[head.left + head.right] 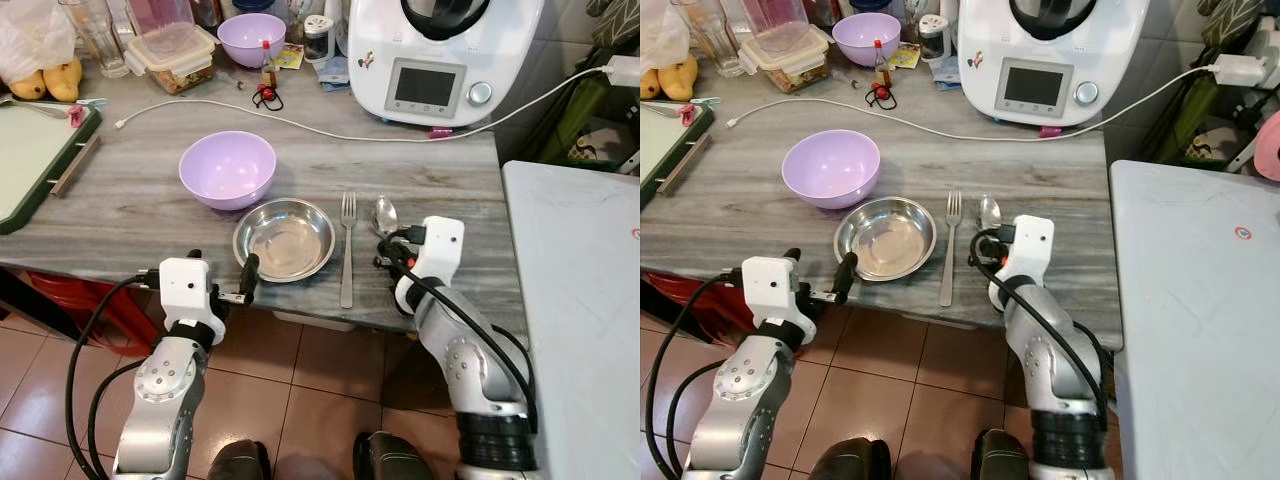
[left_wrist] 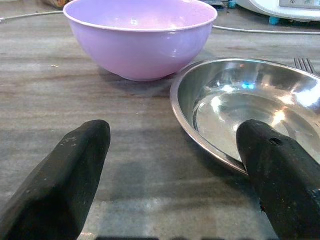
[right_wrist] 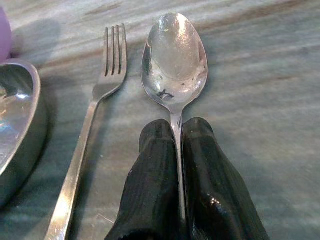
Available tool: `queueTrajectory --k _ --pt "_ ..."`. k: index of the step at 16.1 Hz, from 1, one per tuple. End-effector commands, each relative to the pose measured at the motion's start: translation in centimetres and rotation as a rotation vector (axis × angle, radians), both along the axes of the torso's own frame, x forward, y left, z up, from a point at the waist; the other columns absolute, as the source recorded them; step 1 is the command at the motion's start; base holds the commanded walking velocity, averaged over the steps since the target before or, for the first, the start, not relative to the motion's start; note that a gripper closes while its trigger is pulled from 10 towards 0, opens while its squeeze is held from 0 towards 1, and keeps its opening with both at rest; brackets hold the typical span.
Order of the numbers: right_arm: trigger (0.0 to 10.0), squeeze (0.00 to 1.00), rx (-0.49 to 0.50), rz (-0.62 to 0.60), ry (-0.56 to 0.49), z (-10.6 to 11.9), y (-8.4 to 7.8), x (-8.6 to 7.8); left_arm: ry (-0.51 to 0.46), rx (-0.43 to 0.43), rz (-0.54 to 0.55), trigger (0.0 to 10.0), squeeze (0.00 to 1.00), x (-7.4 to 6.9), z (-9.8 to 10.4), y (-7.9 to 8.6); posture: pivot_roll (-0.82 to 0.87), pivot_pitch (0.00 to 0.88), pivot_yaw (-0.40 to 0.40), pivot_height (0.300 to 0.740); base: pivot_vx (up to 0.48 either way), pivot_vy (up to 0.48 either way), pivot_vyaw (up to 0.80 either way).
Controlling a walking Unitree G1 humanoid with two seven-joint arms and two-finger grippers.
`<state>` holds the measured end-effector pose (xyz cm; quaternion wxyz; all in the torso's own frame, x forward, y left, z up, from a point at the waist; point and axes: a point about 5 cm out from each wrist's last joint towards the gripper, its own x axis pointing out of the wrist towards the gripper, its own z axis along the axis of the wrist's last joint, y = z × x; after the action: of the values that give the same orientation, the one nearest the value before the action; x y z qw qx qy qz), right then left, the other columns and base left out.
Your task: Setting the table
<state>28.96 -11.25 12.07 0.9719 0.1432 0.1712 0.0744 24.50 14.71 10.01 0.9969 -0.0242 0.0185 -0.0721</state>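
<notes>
On the grey wood-grain desk (image 1: 120, 215) a steel plate (image 1: 285, 239) sits near the front edge, touching or just beside a lilac bowl (image 1: 227, 168) behind it. A fork (image 1: 347, 247) lies just right of the plate, tines pointing away from the robot, and a spoon (image 3: 174, 62) lies beside the fork, bowl facing up. The right pincer (image 3: 179, 150) is closed on the spoon's handle, its 2 black fingers (image 3: 211, 172) pressed together around it. The left pincer (image 2: 172, 165) is spread open at the plate's left rim, 1 finger (image 2: 280, 172) over the plate and the other on the desk side. A white kitchen machine (image 1: 440, 55) stands at the back.
</notes>
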Motion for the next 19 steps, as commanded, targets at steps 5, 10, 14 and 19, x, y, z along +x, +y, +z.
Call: queueTrajectory --k 5,10,14,19 --pt "10.0 0.45 -0.010 0.013 0.071 -1.8 0.5 -0.1 0.003 0.001 -0.006 10.0 0.00 0.1 -0.2 0.0 0.00 0.107 0.018 0.740 0.000 0.000 0.00" --pt "10.0 1.00 -0.015 0.007 0.074 -1.8 0.2 -0.2 0.002 0.001 -0.005 10.0 0.00 0.1 -0.3 -0.1 0.00 0.107 0.018 0.740 0.000 0.000 0.00" --pt "10.0 1.00 -0.011 -0.016 0.027 -1.3 -0.5 -0.4 -0.001 0.001 -0.007 10.0 0.00 0.2 -0.3 -0.1 0.00 0.105 0.020 0.740 0.000 0.000 0.00" --pt "10.0 1.00 -0.097 -0.041 -0.149 1.2 -2.0 -0.7 -0.009 0.000 -0.006 10.0 0.00 0.3 -0.2 0.0 -0.01 0.100 0.022 0.740 0.000 0.000 0.00"
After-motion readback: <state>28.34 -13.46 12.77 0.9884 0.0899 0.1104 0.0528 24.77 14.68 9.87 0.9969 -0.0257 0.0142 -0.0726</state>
